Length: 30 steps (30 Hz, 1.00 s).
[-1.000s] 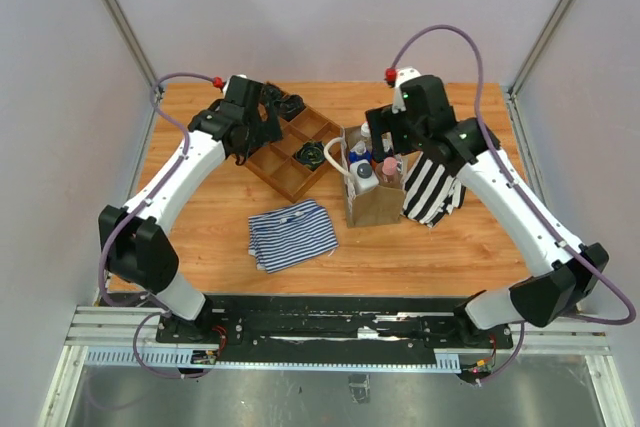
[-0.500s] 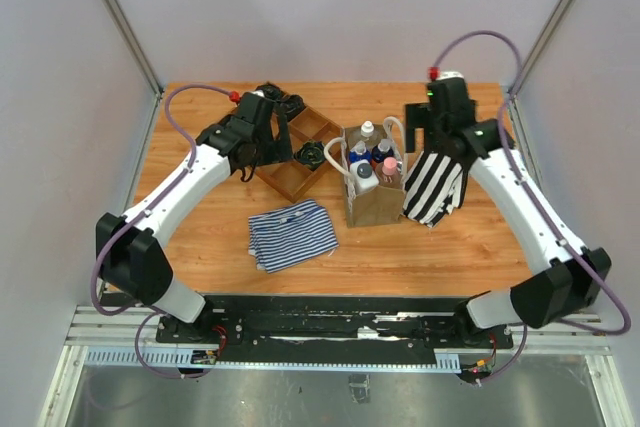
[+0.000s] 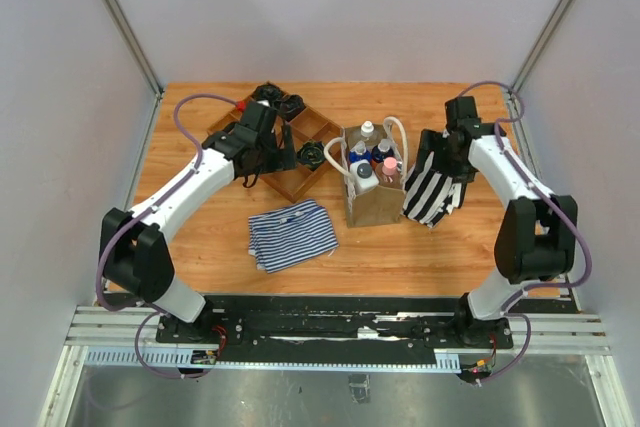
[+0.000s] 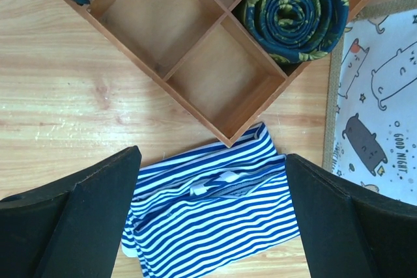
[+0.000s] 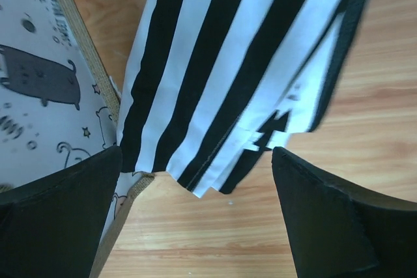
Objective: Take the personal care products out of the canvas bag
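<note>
Cam setup: one fixed overhead, two wrist close-ups, all meeting at the canvas bag.

Top cam sits high, behind the arm bases at 6 o'clock, tilted down twd 12, whole table in frame. L wrist cam hangs close, looking straight down on the wooden tray corner & blue-striped cloth, bag edge at 3 o'clock. R wrist cam, also close, looks down on the black-and-white cloth, bag at 9 o'clock. Wrist views share only the bag w/ each other; top view covers everything both see.
</note>
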Each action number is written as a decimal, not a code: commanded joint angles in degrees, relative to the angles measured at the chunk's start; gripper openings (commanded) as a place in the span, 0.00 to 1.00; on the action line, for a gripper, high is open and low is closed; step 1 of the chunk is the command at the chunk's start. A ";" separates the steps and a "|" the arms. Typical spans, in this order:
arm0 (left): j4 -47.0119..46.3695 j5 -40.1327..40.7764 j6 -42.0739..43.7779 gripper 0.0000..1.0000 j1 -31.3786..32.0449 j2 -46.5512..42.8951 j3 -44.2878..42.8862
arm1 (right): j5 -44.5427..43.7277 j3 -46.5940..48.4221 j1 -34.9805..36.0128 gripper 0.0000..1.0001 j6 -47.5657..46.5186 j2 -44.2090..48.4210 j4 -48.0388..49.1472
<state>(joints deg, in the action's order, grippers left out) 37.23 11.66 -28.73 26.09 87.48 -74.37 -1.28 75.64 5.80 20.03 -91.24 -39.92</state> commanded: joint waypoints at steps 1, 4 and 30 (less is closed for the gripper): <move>-1.97 -2.50 -0.10 1.00 0.02 -1.57 2.61 | 9.56 -2.60 -0.67 0.98 2.67 -4.02 3.54; -3.32 -5.11 -0.27 1.00 0.14 -2.78 5.61 | 10.16 -3.03 -0.70 0.98 2.66 -7.53 4.81; -11.08 -13.82 -6.02 0.92 5.67 -20.19 22.12 | -6.04 -27.80 -6.81 0.97 16.33 -0.08 3.23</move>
<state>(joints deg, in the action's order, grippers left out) 25.15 -1.21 -34.17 31.09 71.20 -51.72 -1.39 54.22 2.66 28.77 -93.47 -20.45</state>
